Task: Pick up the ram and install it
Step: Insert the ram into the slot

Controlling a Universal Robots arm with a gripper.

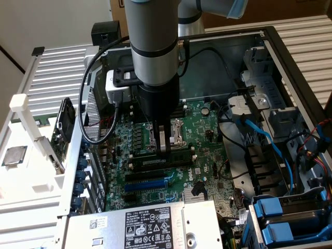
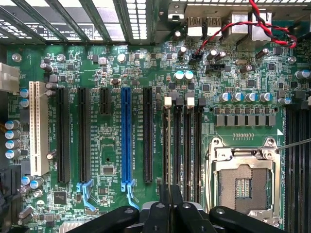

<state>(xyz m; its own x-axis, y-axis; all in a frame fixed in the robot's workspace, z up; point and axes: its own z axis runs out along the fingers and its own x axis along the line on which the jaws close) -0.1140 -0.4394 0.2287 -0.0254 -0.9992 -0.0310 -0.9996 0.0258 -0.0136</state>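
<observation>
Grey cyl. arm w/ black band, blue cap, black cable, black tool.

1. Motherboard: green, pale traces all over.
2. Blue slot, cream slot, other slots black.
3. Twisted wires: red and black.
4. Drive latches, near right: blue. Cable: lighter blue.
5. Arm grey, gripper black.
</observation>
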